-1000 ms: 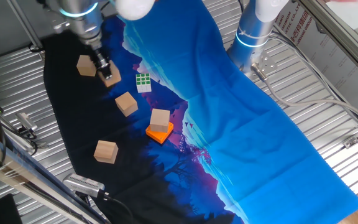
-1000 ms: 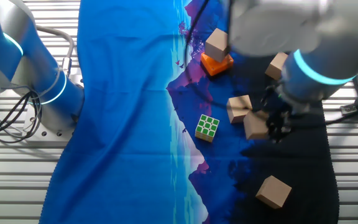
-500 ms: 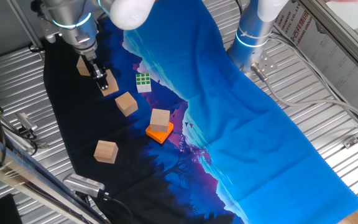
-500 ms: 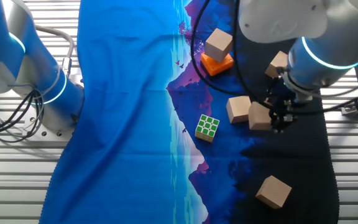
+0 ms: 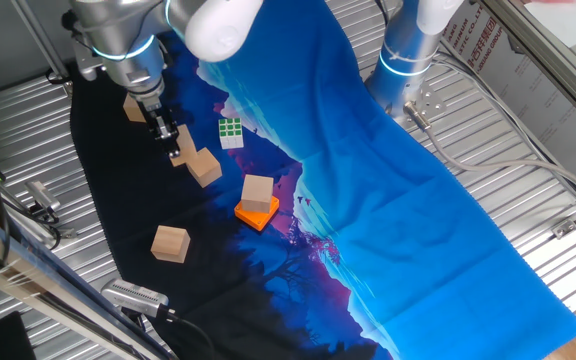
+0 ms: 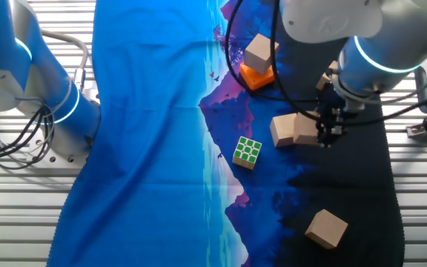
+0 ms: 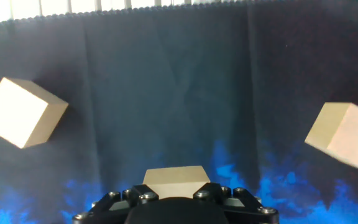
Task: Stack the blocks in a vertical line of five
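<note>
My gripper (image 5: 175,142) is shut on a tan wooden block (image 5: 184,150), held right beside another block (image 5: 204,167). In the other fixed view the held block (image 6: 306,130) sits between the gripper (image 6: 325,134) and that neighbour (image 6: 283,128). A third block (image 5: 257,189) rests on the orange square (image 5: 256,213). A fourth (image 5: 170,243) lies near the front, and a fifth (image 5: 134,107) is partly hidden behind the arm. The hand view shows the held block (image 7: 176,175) between the jaws, with one block at the left (image 7: 22,112) and one at the right (image 7: 344,135).
A green-and-white puzzle cube (image 5: 230,132) lies by the blue part of the cloth (image 5: 388,190). The black part of the cloth (image 5: 118,200) carries the blocks. A second arm's base (image 5: 406,50) stands at the back. Ribbed metal table (image 5: 28,130) surrounds the cloth.
The gripper has carried its block away from the far block and toward the middle block, ending right beside it. The other blocks have not moved.
</note>
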Controlling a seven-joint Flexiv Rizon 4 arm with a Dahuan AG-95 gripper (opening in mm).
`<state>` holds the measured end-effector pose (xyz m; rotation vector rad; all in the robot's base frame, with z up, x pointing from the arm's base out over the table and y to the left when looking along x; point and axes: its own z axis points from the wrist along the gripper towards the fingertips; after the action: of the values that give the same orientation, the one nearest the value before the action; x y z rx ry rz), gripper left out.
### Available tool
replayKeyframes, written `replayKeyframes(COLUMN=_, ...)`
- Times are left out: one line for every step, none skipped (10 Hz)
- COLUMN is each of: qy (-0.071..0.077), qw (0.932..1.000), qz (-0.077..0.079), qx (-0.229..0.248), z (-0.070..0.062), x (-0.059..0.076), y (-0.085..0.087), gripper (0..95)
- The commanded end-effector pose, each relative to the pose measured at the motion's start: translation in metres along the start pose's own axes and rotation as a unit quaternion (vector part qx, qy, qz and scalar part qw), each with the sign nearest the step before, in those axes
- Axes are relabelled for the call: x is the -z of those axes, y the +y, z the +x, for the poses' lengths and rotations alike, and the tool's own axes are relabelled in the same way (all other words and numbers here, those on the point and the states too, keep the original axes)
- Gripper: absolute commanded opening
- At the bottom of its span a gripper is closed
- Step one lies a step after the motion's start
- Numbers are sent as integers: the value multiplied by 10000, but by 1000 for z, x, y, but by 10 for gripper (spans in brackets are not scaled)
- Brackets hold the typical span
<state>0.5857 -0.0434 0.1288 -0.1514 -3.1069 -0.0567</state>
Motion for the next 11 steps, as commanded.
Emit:
replayKeyframes(qy=-12, qw=9999, qz=-74, qx=-136, z=5, x=1, y=4, gripper=0)
replayKeyframes(qy=-5, qw=9998, qz=-79, qx=-181, z=6, x=1, y=6, gripper=0)
replayKeyframes(qy=-12, qw=9996, qz=-114, qx=-272, z=8, x=-1, y=9, gripper=0)
replayKeyframes(qy=-33, qw=9994, qz=-121, qx=-335, z=8, x=-3, y=11, gripper=0)
replayKeyframes(qy=-33, qw=9994, qz=-121, qx=-335, z=8, x=-3, y=11, gripper=0)
replayKeyframes(qy=-48, qw=9991, qz=-112, qx=-416, z=8, x=-3, y=11, gripper=0)
replayKeyframes(qy=-51, qw=9990, qz=-104, qx=-435, z=7, x=-4, y=12, gripper=0)
replayKeyframes(qy=-51, qw=9990, qz=-98, qx=-441, z=7, x=-6, y=13, gripper=0)
replayKeyframes(qy=-49, qw=9989, qz=-102, qx=-456, z=7, x=-8, y=13, gripper=0)
replayKeyframes(qy=-48, qw=9989, qz=-95, qx=-454, z=6, x=-10, y=14, gripper=0)
replayKeyframes(qy=-46, qw=9989, qz=-91, qx=-467, z=6, x=-14, y=15, gripper=0)
